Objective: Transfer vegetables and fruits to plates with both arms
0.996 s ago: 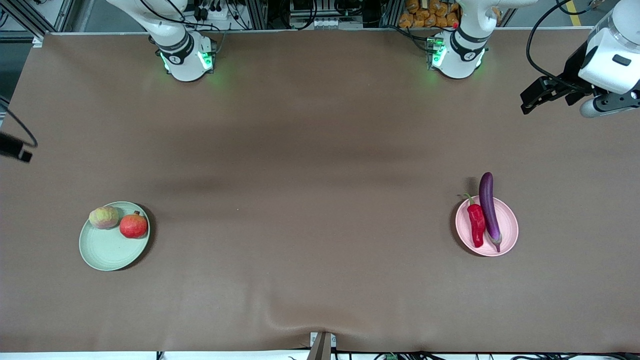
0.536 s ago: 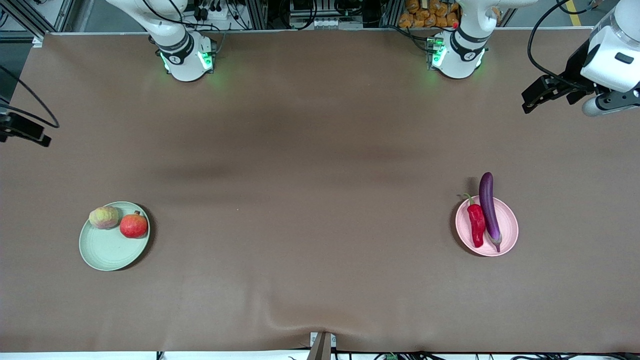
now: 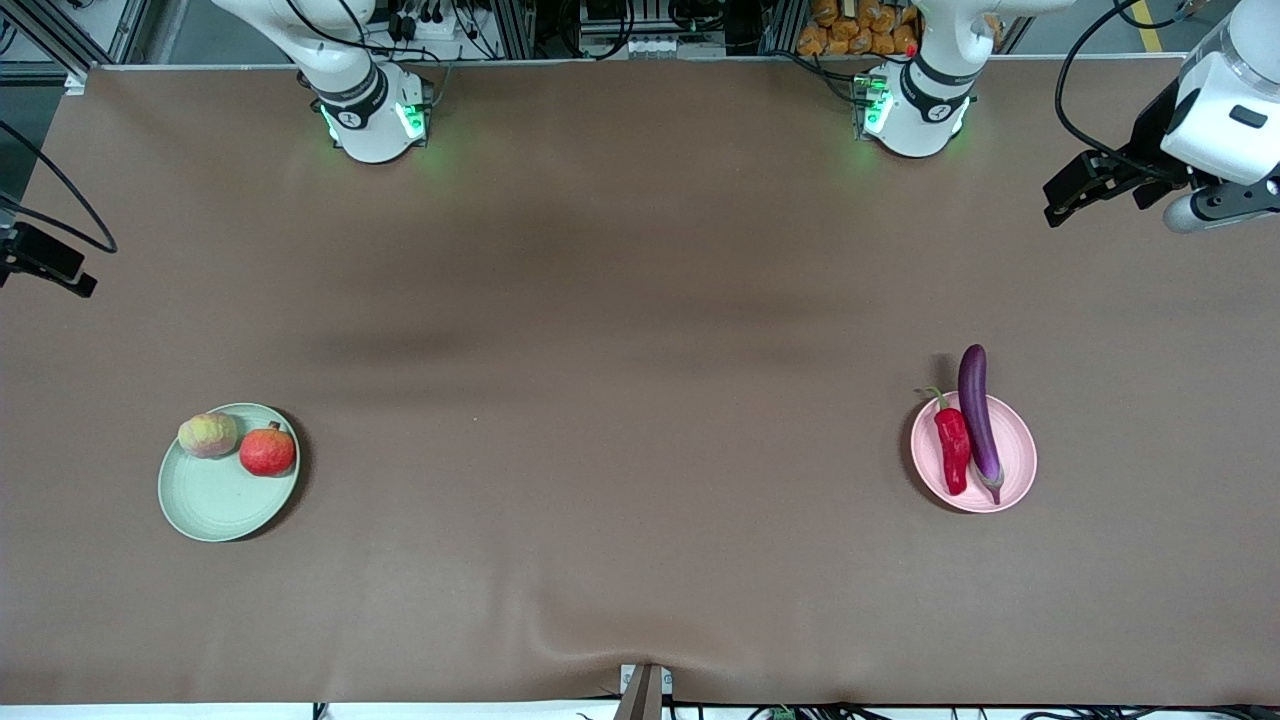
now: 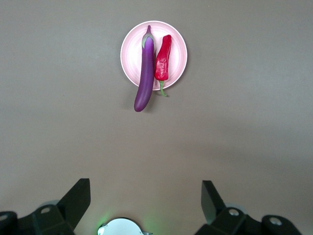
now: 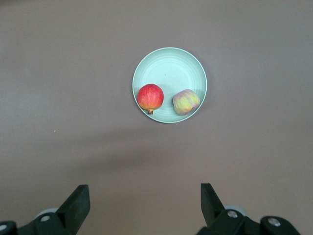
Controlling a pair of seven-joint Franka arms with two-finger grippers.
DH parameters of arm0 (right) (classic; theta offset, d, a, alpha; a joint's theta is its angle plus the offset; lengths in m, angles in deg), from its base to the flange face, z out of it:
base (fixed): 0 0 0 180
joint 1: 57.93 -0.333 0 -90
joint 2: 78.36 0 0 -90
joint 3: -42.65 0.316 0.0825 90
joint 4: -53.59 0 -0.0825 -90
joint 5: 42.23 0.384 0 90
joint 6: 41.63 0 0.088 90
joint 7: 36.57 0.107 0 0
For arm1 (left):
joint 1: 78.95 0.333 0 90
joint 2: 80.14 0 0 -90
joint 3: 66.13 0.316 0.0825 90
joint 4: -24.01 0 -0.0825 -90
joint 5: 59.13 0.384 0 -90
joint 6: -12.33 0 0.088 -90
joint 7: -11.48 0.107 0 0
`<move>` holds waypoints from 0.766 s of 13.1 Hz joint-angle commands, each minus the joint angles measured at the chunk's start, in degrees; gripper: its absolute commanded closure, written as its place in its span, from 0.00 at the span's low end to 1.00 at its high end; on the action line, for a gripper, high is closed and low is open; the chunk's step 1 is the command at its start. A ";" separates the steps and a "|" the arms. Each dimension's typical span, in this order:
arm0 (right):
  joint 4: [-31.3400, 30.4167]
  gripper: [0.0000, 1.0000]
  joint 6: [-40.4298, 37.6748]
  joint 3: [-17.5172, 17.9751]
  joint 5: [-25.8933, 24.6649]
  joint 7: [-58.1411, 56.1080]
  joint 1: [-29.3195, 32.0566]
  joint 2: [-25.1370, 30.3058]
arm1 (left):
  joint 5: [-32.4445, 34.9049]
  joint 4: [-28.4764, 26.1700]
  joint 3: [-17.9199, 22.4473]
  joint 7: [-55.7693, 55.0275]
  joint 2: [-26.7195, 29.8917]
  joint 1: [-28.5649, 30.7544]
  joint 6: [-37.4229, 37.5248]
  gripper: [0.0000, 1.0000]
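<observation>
The pale green plate (image 3: 215, 500) lies toward the right arm's end of the table and holds the red pomegranate-like fruit (image 3: 267, 451) and the pale ribbed fruit (image 3: 208, 435); they also show in the right wrist view, plate (image 5: 168, 63), red fruit (image 5: 150, 97), pale fruit (image 5: 186, 102). The pale pink plate (image 3: 1012, 455) holds the red chili (image 3: 952, 450) and the purple eggplant (image 3: 977, 415), whose end sticks out over the rim; they also show in the left wrist view, plate (image 4: 178, 49), chili (image 4: 163, 59), eggplant (image 4: 145, 73). My left gripper (image 3: 1062, 200) (image 4: 144, 188) and right gripper (image 3: 45, 262) (image 5: 144, 192) are open, empty, high up, away from the plates.
The brown table cover (image 3: 640, 400) has a raised wrinkle at its near edge (image 3: 600, 640). The two arm bases (image 3: 375, 115) (image 3: 910, 105) glow green at the edge farthest from the front camera. Racks and cables stand past that edge.
My right gripper has come a little more into the front view at the table's end. My left gripper has not moved. The plates and food have not moved.
</observation>
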 commanded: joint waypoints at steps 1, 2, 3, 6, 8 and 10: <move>2.81 0.00 -3.73 0.15 -0.35 0.00 -0.25 0.29 | -0.96 0.22 0.40 3.62 -0.02 0.20 1.14 0.00; 2.90 0.00 -5.31 0.06 -0.44 -0.17 -0.43 0.47 | -0.96 -0.05 0.31 3.72 -0.02 0.38 1.15 0.00; 2.99 0.00 -5.50 0.06 0.17 -0.43 -0.26 0.56 | -0.96 -0.05 0.31 3.80 0.07 0.38 1.15 0.00; 3.08 0.00 -5.68 -0.02 0.18 -0.52 -0.26 0.56 | -0.96 0.65 0.75 5.81 -0.02 0.47 1.41 0.00; 3.08 0.00 -5.67 -0.11 0.09 -0.53 -0.08 0.56 | -0.79 1.87 0.75 6.88 -0.46 0.55 1.41 0.00; 3.08 0.00 -5.76 -0.20 0.18 -0.53 0.01 0.56 | -0.87 2.41 0.75 6.79 -0.37 0.55 1.50 0.00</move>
